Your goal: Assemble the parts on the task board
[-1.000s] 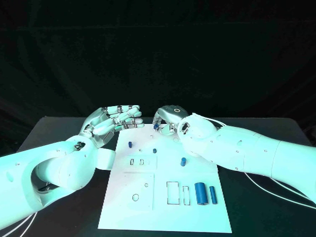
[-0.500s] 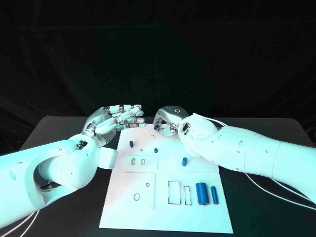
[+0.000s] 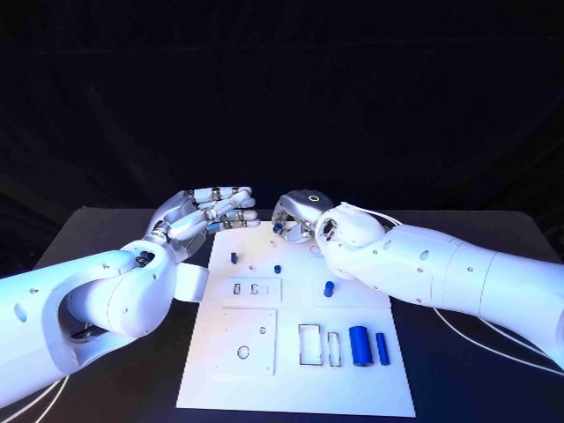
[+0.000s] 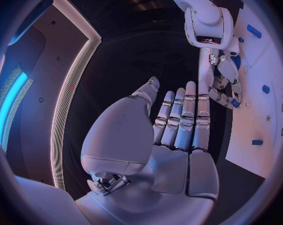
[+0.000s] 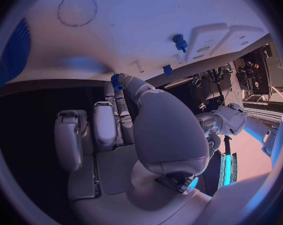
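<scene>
The white task board [image 3: 226,366] lies in the middle of the black table. At its far edge my right hand [image 3: 305,211] pinches a small blue toothed part [image 5: 118,80] between thumb and fingertip, just above the board [image 5: 148,15]. My left hand [image 3: 206,211] hovers beside the board's far left corner with its fingers [image 4: 182,115] straight, side by side and nothing in them. Two short blue pegs [image 3: 233,258] [image 3: 278,269] stand in the board's far half, and another blue piece [image 3: 328,288] stands near the right edge. Two blue cylinders [image 3: 359,345] [image 3: 382,348] lie at the near right.
Empty rectangular slots [image 3: 308,344] lie beside the cylinders, and a small oval hole [image 3: 243,352] sits at the near left. Black table [image 3: 129,229] surrounds the board on both sides. Both forearms hang low over the board's flanks.
</scene>
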Available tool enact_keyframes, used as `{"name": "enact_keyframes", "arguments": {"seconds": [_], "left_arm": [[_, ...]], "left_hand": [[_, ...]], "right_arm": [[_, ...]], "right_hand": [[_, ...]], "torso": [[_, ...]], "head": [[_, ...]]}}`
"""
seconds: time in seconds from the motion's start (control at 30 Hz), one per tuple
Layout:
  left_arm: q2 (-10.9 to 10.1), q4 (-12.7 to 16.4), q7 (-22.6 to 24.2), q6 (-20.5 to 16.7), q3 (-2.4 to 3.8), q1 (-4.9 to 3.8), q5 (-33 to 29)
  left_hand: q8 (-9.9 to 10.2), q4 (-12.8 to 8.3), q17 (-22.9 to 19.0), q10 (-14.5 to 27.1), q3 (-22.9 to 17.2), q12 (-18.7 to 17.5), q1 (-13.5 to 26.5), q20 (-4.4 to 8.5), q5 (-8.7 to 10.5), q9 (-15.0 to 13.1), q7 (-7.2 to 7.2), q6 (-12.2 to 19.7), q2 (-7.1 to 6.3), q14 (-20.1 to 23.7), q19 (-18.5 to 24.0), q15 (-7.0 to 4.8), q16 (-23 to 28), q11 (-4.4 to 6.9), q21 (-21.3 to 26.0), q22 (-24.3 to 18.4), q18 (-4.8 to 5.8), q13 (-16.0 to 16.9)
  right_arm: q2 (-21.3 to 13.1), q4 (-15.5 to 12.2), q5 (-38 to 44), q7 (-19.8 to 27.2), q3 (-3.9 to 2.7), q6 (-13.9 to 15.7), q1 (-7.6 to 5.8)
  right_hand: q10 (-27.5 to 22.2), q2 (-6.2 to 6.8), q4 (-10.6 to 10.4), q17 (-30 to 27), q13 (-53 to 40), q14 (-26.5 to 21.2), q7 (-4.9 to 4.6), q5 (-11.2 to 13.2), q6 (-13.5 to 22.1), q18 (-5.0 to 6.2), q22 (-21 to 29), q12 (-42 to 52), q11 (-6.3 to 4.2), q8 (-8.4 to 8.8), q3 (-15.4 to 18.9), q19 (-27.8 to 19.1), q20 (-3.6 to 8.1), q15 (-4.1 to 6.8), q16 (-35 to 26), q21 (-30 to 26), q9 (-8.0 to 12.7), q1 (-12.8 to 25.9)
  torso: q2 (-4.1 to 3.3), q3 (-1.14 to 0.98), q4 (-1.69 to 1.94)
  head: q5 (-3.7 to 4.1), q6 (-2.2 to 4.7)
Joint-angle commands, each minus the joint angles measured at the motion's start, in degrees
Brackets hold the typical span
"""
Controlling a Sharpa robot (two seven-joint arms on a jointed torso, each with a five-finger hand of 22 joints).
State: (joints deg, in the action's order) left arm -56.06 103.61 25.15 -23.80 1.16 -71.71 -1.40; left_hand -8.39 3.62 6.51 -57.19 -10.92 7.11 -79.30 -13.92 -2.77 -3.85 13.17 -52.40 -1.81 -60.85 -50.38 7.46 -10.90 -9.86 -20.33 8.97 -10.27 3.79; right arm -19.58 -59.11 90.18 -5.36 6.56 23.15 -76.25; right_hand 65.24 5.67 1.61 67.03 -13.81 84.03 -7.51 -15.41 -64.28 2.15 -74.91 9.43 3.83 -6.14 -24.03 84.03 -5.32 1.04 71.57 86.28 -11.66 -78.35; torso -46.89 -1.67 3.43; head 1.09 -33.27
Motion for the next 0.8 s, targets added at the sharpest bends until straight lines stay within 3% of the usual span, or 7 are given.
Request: {"name": "enact_keyframes", "arguments": {"seconds": [0.03, 0.2, 0.33, 0.47, 0.57, 0.63, 0.8], "left_arm": [[0.08, 0.13, 0.21, 1.22, 0.05, -0.13, -0.05], [0.07, 0.09, 0.14, 1.27, 0.05, -0.16, -0.05], [0.04, -0.06, 0.1, 1.31, 0.05, -0.18, -0.05], [-0.13, -0.31, 0.05, 1.32, 0.04, -0.18, -0.05], [-0.35, -0.64, 0.04, 1.33, 0.04, -0.19, -0.13], [-0.47, -0.86, 0.03, 1.4, 0.04, -0.2, -0.21], [-0.65, -1.66, 0.02, 1.74, 0.03, -0.2, -0.3]], "left_hand": [[0.35, -0.4, 0.07, -0.34, 0.03, -0.24, -0.08, 0.01, -0.19, 0.08, -0.03, -0.43, 0.36, -0.48, -0.43, -0.1, 0.39, -0.22, -0.28, 0.01, -0.26, -0.06], [0.35, -0.4, 0.07, -0.34, 0.03, -0.24, -0.08, 0.01, -0.19, 0.08, -0.03, -0.43, 0.36, -0.48, -0.43, -0.1, 0.39, -0.22, -0.28, 0.01, -0.26, -0.06], [0.35, -0.4, 0.07, -0.34, 0.03, -0.24, -0.08, 0.01, -0.19, 0.08, -0.03, -0.43, 0.36, -0.48, -0.43, -0.1, 0.39, -0.22, -0.28, 0.01, -0.26, -0.06], [0.35, -0.4, 0.07, -0.34, 0.03, -0.24, -0.08, 0.01, -0.19, 0.08, -0.03, -0.43, 0.36, -0.48, -0.43, -0.1, 0.39, -0.22, -0.28, 0.01, -0.26, -0.06], [0.35, -0.4, 0.07, -0.34, 0.03, -0.24, -0.08, 0.01, -0.19, 0.08, -0.03, -0.43, 0.36, -0.48, -0.43, -0.1, 0.39, -0.22, -0.28, 0.01, -0.26, -0.06], [0.35, -0.4, 0.07, -0.34, 0.03, -0.24, -0.08, 0.01, -0.19, 0.08, -0.03, -0.43, 0.36, -0.48, -0.43, -0.1, 0.39, -0.22, -0.28, 0.01, -0.26, -0.06], [0.45, -0.51, 0.07, -0.34, 0.0, -0.36, -0.15, 0.02, -0.19, 0.09, -0.01, -0.44, 0.41, -0.5, -0.42, -0.09, 0.52, -0.24, -0.29, -0.01, -0.25, -0.06]], "right_arm": [[0.09, 0.47, 0.0, -0.07, 0.1, -1.78, 0.19], [0.03, 0.65, -0.14, -0.03, 0.1, -1.5, 0.18], [-0.9, -0.66, -0.04, -0.12, 0.1, -0.52, 0.16], [-3.13, -3.83, 0.05, -0.47, 0.07, 0.11, 0.01], [-6.81, -8.54, 0.03, -1.11, -0.23, 0.5, -0.38], [-9.41, -11.42, -0.65, -1.47, -0.51, 0.86, -0.73], [-16.2, -17.5, -5.79, -2.25, -1.17, 0.06, -1.7]], "right_hand": [[-1.54, 0.07, -0.44, -0.87, 0.59, 1.79, -0.17, 0.49, 1.2, -0.42, -7.98, -0.99, 0.53, 0.82, -0.36, 1.09, -0.3, -0.67, -0.85, -0.83, 0.08, 1.06], [-5.04, 1.32, -0.84, -4.24, 1.74, 0.76, -0.85, 0.87, 6.07, 0.51, -4.17, -3.35, 1.69, 2.69, -0.95, -1.65, -1.07, -1.59, -3.76, -3.49, 1.1, 2.01], [-6.97, 2.58, -0.94, -6.01, 2.38, 0.35, 0.76, 1.25, 10.87, 1.09, -1.88, -4.29, 2.28, 2.69, -0.94, -3.23, -1.66, -2.07, -5.27, -5.28, 2.44, 2.59], [-7.12, 2.86, -0.99, -6.31, 2.43, 0.31, 0.93, 1.53, 10.99, 1.17, -1.57, -4.27, 2.31, 2.58, -0.7, -3.42, -1.74, -2.09, -5.52, -5.55, 2.53, 2.79], [-6.7, 2.95, -1.26, -6.7, 2.38, 0.29, 1.02, 1.97, 10.17, 1.22, -1.39, -3.85, 2.19, 2.2, -0.36, -3.48, -1.77, -2.02, -5.82, -5.78, 2.46, 3.1], [-5.66, 2.85, -1.6, -6.66, 2.21, 0.38, 0.66, 2.05, 9.2, 1.13, -1.79, -3.19, 1.91, 1.88, -0.22, -3.13, -1.67, -1.83, -5.75, -5.57, 2.34, 3.38], [1.35, 3.21, -3.14, -3.13, 0.74, 1.55, -1.63, 1.93, 7.27, 0.22, -5.55, 0.52, 0.96, 1.17, 0.72, -0.42, -1.07, -1.14, -2.51, -2.98, 2.06, 5.1]], "torso": [[0.02, 0.01, 0.0], [0.03, 0.0, -0.04], [0.03, -0.06, -0.02], [0.1, -0.06, -0.17], [0.2, -0.03, -0.4], [0.34, -0.03, -0.56], [0.87, 0.08, -1.08]], "head": [[-0.06, -0.04], [-0.14, 0.02], [-0.22, 0.09], [-0.35, 0.18], [-0.47, 0.39], [-0.6, 0.45], [-0.4, 0.74]]}}
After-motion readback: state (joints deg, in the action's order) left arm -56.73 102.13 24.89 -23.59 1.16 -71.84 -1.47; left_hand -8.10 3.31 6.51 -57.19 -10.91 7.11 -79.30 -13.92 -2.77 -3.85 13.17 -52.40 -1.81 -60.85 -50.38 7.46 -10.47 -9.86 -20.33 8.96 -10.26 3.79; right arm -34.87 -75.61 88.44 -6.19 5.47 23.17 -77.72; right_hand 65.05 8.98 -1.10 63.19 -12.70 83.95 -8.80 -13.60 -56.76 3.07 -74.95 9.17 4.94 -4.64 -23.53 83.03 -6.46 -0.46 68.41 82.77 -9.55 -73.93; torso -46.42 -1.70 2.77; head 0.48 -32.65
